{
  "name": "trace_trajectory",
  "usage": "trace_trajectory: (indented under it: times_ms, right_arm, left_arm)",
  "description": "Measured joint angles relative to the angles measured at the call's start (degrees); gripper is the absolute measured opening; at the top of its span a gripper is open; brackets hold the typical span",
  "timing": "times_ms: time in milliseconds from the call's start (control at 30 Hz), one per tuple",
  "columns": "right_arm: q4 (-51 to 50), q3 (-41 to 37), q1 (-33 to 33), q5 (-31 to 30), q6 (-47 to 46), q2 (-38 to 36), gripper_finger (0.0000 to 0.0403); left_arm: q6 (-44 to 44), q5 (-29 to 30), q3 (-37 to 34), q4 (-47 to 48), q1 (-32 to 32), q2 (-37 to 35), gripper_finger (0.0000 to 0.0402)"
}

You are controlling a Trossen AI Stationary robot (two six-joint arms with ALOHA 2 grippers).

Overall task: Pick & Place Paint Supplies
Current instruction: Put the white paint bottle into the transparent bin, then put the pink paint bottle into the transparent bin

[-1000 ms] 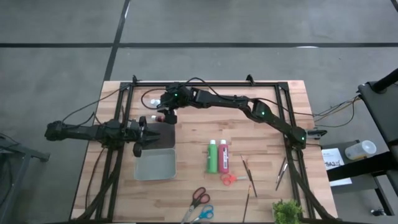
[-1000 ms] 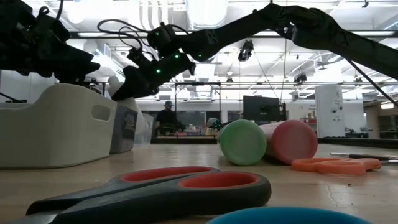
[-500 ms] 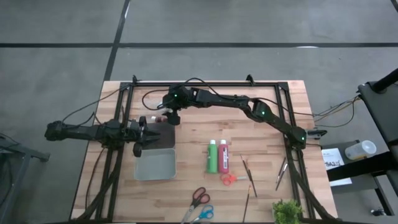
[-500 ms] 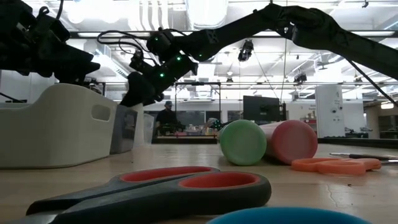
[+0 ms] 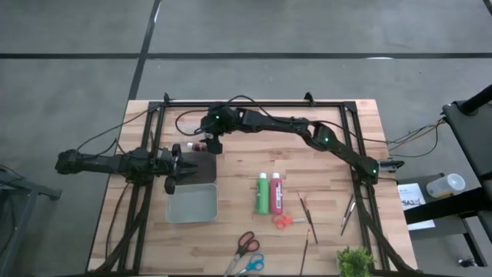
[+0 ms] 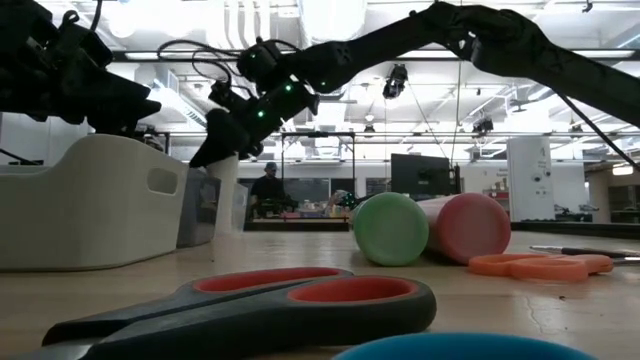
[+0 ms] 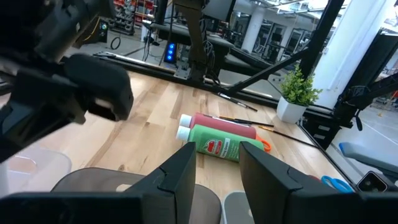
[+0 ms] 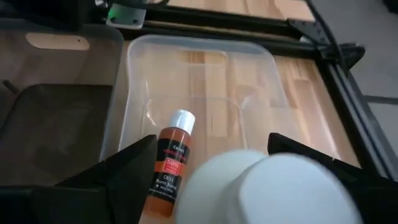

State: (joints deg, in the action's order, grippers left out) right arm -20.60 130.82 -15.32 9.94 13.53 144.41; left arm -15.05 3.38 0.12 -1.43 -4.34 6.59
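My right gripper [image 8: 212, 138] [image 5: 209, 145] hangs open over a clear bin [image 8: 199, 56] at the table's far left. The round end of a white bottle [image 8: 273, 186] shows between its fingers. In the low view the white bottle [image 6: 227, 195] stands upright under the gripper [image 6: 212, 150]. An orange bottle [image 8: 171, 163] with a white cap lies on the bin's floor. A green bottle [image 5: 262, 192] and a red bottle [image 5: 276, 192] lie side by side mid-table. Thin brushes [image 5: 307, 218] lie to their right. My left gripper [image 7: 217, 155] [image 5: 177, 165] waits open, level, at the left. My right gripper comes at the white bottle from above at a slant, with the bottle's round end [image 8: 249, 180] between its fingers. One finger [image 8: 124, 168] stands clear of it. The bottle covers the other finger's inner side, so I cannot tell whether that finger touches it.
A dark bin [image 5: 201, 160] and a grey tray [image 5: 192, 202] stand near the left gripper. An orange pair of scissors [image 5: 283, 221], two more pairs [image 5: 246, 245] and a small plant [image 5: 354, 261] lie toward the near edge. A black frame [image 5: 254, 104] rims the work area.
My right gripper has tipped down a little and shifted slightly toward the table's right over the clear bin. In the low view the white bottle now shows upright below its fingers.
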Motion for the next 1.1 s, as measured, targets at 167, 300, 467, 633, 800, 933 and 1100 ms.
trace_trajectory:
  times_ms: [167, 300, 467, 633, 800, 933, 1100]
  right_arm:
    - [-0.09, 0.00, 0.75, -1.08, 1.48, -1.94, 0.0302]
    - [-0.31, 0.00, 1.29, -2.76, 3.08, -3.67, 0.0302]
    - [-0.51, -0.02, 1.59, -4.13, 4.49, -5.66, 0.0302]
    - [-0.69, -0.02, 1.93, -4.12, 4.52, -7.42, 0.0302]
    - [-1.81, -0.55, 2.15, -4.08, 4.61, -7.69, 0.0302]
    - [-2.40, -0.57, 2.53, -4.10, 3.53, -8.74, 0.0302]
    - [-3.22, -1.40, 3.82, -4.02, 3.35, -10.34, 0.0302]
  left_arm:
    - [0.00, 0.02, 0.00, 0.00, 0.00, 0.00, 0.0130]
    - [0.00, 0.00, -0.01, 0.00, 0.01, 0.00, 0.0130]
    - [0.00, 0.02, 0.00, 0.00, 0.02, 0.00, 0.0130]
    - [-0.01, 0.01, -0.01, 0.00, 0.02, 0.00, 0.0130]
    - [0.00, 0.01, -0.01, 0.00, 0.00, 0.00, 0.0130]
    - [-0.02, 0.00, -0.02, 0.02, 0.02, 0.00, 0.0130]
    - [0.00, 0.00, -0.02, 0.00, 0.00, 0.00, 0.0130]
